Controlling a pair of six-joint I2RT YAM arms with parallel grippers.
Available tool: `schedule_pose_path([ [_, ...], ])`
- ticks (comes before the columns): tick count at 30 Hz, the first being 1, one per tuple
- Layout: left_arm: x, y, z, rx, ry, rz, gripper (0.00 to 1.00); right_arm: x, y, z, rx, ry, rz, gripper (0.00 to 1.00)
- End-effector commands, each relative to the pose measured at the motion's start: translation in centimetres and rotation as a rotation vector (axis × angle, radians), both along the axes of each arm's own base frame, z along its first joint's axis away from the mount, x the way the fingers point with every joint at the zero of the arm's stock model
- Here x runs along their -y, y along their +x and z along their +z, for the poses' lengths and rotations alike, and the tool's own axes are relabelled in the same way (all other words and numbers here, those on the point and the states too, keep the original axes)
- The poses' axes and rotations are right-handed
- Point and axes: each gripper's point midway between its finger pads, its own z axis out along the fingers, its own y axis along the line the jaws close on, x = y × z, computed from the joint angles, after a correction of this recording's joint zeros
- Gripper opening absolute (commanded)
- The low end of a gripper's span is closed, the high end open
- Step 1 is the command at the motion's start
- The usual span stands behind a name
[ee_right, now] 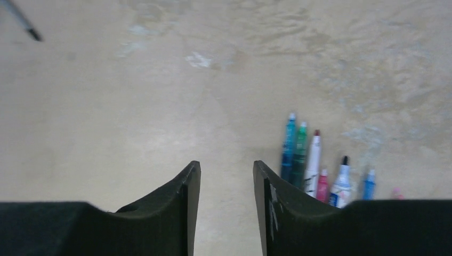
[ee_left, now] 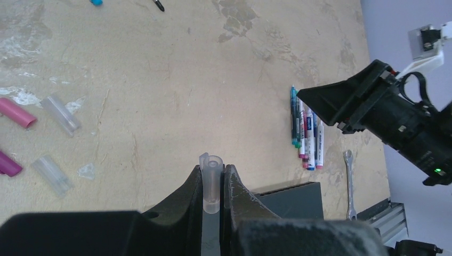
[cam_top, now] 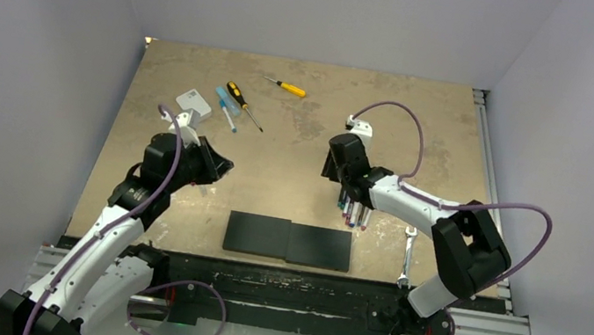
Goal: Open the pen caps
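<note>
Now, left pincer: clamped on a clear cap; loose caps left of it.
right pincer: you have it apart, pens just right of it.

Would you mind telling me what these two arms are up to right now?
They are uncapping pens. The left claw is shut on a clear cap. The right claw is open and empty, beside a row of pens. Other clear caps and pink caps lie loose on the table.
</note>
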Motion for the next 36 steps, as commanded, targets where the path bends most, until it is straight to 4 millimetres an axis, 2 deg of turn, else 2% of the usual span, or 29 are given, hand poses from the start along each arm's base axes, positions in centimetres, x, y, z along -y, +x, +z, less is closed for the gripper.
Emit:
schedule_pose_path([
  [1, -1.3, 0.1, -1.1, -0.027, 0.041, 0.065, 0.0, -4.3, 0.4, 2.9, 0.069, 0.134, 0.136, 0.37],
  [3, -2.5, 0.1, -2.2, -0.076, 0.071, 0.141, 0.0, -5.1, 0.6, 2.1, 0.043, 0.139, 0.156, 0.28],
  [6, -4.4, 0.2, -3.3, -0.12, 0.108, 0.257, 0.0, -6.2, 0.3, 1.6, 0.031, 0.177, 0.201, 0.25],
  [9, -5.7, 0.8, -4.6, -0.16, 0.134, 0.353, 0.0, -7.8, -0.8, 2.8, 0.074, 0.265, 0.307, 0.32],
  [13, -6.2, 1.9, -7.6, -0.252, 0.191, 0.395, 0.0, -9.2, -3.0, 5.1, 0.139, 0.358, 0.408, 0.44],
  [19, -6.4, 3.7, -12.9, -0.364, 0.25, 0.45, 0.0, -8.6, -4.9, 5.4, 0.143, 0.362, 0.436, 0.46],
  [22, -6.4, 4.4, -14.2, -0.406, 0.279, 0.461, 0.0, -8.2, -5.3, 6.1, 0.16, 0.367, 0.437, 0.47],
  [29, -6.7, 3.9, -14.6, -0.41, 0.298, 0.482, 0.0, -7.4, -5.8, 8.6, 0.221, 0.385, 0.438, 0.49],
  [36, -5.9, 3.2, -14.5, -0.42, 0.299, 0.446, 0.19, -7.5, -5.7, 9.6, 0.238, 0.391, 0.443, 0.5],
])
